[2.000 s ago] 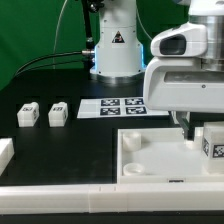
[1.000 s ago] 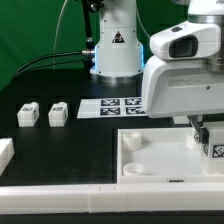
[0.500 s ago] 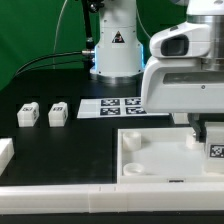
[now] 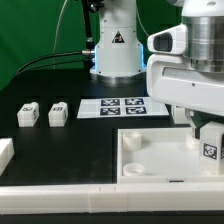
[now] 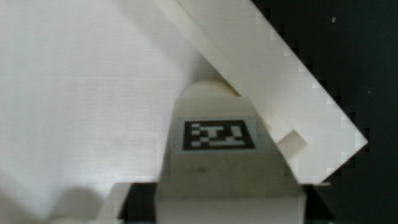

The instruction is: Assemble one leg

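My gripper [image 4: 205, 130] is at the exterior view's right, over the right end of the large white panel [image 4: 150, 162]. It is shut on a leg [image 4: 211, 149], a small white block with a marker tag. The leg hangs at the panel's front right corner; I cannot tell whether it touches. In the wrist view the leg [image 5: 217, 135] sits between my dark fingers [image 5: 143, 205], with the panel's raised rim [image 5: 267, 70] right beside it. Two more legs [image 4: 28, 114] [image 4: 58, 114] lie on the black table at the left.
The marker board [image 4: 115, 106] lies behind the panel, in front of the arm's base [image 4: 115, 50]. A white block [image 4: 5, 152] sits at the left edge. A long white rail [image 4: 80, 200] runs along the front.
My hand has shifted and turned slightly above the panel's right end, and my gripper, open before, has now closed on the leg. The other legs have not moved.
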### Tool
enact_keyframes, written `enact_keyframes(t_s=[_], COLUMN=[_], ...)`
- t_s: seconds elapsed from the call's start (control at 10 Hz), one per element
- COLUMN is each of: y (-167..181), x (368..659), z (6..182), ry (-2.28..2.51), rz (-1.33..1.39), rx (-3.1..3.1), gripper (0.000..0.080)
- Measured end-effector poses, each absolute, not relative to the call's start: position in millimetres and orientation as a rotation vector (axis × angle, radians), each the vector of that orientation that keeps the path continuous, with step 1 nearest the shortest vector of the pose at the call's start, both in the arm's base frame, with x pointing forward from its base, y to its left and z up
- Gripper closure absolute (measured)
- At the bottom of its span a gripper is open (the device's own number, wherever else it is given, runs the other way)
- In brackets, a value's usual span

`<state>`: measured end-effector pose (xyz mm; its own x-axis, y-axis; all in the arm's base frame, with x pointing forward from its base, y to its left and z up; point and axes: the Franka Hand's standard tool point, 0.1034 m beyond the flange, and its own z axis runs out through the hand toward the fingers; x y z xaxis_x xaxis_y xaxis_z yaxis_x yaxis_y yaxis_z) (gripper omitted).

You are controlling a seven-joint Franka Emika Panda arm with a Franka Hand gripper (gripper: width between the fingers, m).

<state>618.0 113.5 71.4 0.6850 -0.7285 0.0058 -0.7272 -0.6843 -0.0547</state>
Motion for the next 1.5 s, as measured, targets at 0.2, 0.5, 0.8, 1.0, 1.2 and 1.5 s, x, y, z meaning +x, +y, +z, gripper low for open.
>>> enact_keyframes(t_s=[0.2,0.5,0.8,1.0,1.2,1.5], y=[112.7,112.6,113.9,114.5,114.9,118.0], x=[617.9,618.8,618.8,618.7,618.6,618.0], z=[71.0,71.0,71.0,71.0,71.0,71.1], ry=[1.560,1.892,1.989,1.986,1.892,1.498], rz=[-0.029,-0.006,0.006,0.006,0.002,-0.018], rx=[-2.664,-2.414,-2.325,-2.327,-2.404,-2.670], gripper=[0.0506,0.0506,0.0505,0.0284,0.0155,0.0151])
